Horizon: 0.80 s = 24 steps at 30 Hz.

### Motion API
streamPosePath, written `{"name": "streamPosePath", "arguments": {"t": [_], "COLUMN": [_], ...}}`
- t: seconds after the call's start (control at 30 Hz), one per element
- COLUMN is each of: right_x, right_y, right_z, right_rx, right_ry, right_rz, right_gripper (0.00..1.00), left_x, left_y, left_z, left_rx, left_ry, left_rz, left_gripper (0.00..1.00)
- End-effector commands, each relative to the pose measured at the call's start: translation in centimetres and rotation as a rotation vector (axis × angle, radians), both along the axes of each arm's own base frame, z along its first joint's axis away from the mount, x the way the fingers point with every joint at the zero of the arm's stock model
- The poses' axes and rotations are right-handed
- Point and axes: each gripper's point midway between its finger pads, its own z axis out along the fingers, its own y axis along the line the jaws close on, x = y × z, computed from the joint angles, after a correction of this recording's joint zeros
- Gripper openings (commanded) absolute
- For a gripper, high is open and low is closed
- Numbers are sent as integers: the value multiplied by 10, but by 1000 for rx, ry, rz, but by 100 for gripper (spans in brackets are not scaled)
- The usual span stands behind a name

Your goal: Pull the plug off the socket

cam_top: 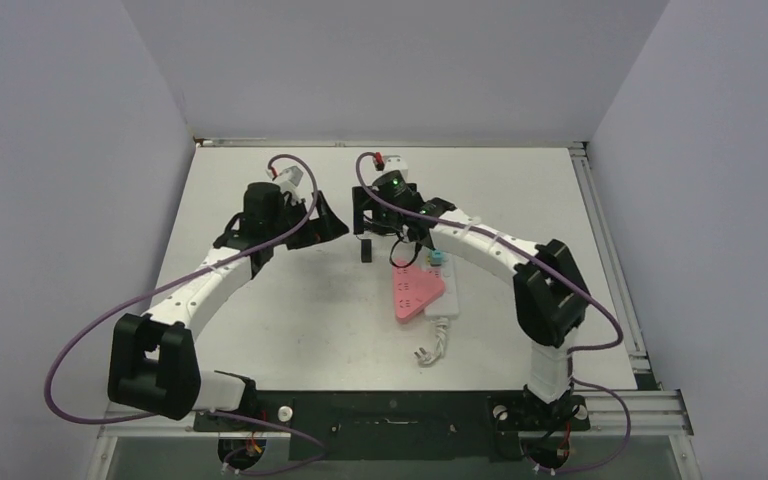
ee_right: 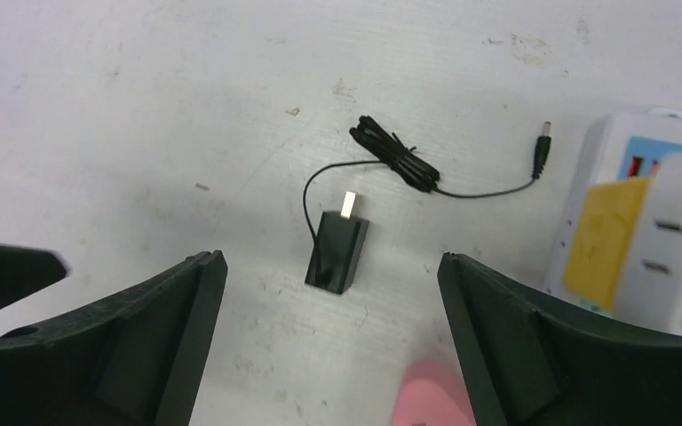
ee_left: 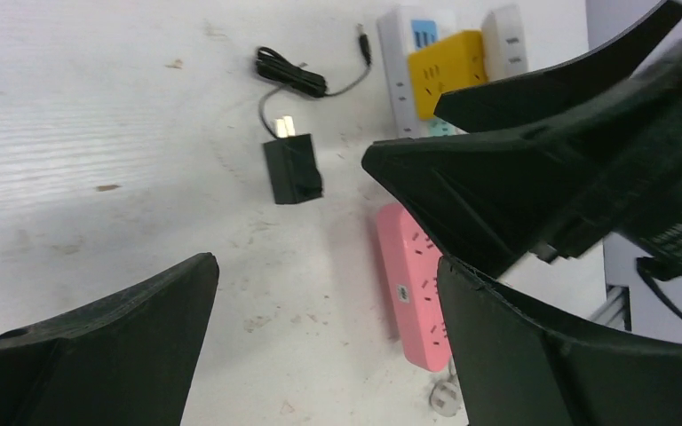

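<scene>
Found plug (ee_right: 337, 253) loose on bench (ee_right: 142, 89), apart from socket (ee_right: 622, 222). Noted left hand (ee_left: 324, 266), right hand (ee_right: 329, 259) both open, empty. Judged done.

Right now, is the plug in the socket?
No, the plug lies loose on the table, prongs bare, apart from the socket.

**A:** so where's the plug (cam_top: 366, 250) at?

**B:** out of the socket (cam_top: 422, 292). It's a small black block with its metal prongs bare, lying on the surface (cam_top: 290, 320) just left of it, thin black cord (ee_right: 395, 160) bundled up beside it.

**A:** and the socket?

**B:** long white strip lying flat, with yellow, teal and blue outlets. Its short white cord (cam_top: 438, 340) is at the near end.
</scene>
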Motion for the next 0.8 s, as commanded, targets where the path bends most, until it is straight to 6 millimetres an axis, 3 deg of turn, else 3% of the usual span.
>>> {"name": "streamPosePath", "arguments": {"t": [0.0,0.1,0.13,0.27,0.4,0.57,0.77], "right_x": [-19,-33,-40,-53,-70,-96,-122], "right_y": [-25,-66,-75,-142,-190,-219,-218], "right_z": [57,66,58,42,19,-3,-31], "right_rx": [103,150,157,161,179,238,334], "right_ry": [-108,-118,-95,-69,-27,37,128], "right_rz": [16,-16,-9,-71,-121,-190,-178], "right_gripper": [94,93,93,93,90,92,99], "left_x": [-12,-34,-41,-67,-88,-107,-120], "left_y": [-46,-78,-88,-124,-149,-169,-172], "left_z": [16,18,18,18,4,-21,-57], "left_rx": [-38,-78,-101,-213,-253,-270,-284], "left_ry": [-69,-71,-67,-26,46,143,286], "left_rz": [-160,-277,-314,-457,-547,-603,-545], "left_gripper": [91,91,91,91,91,90,89]}}
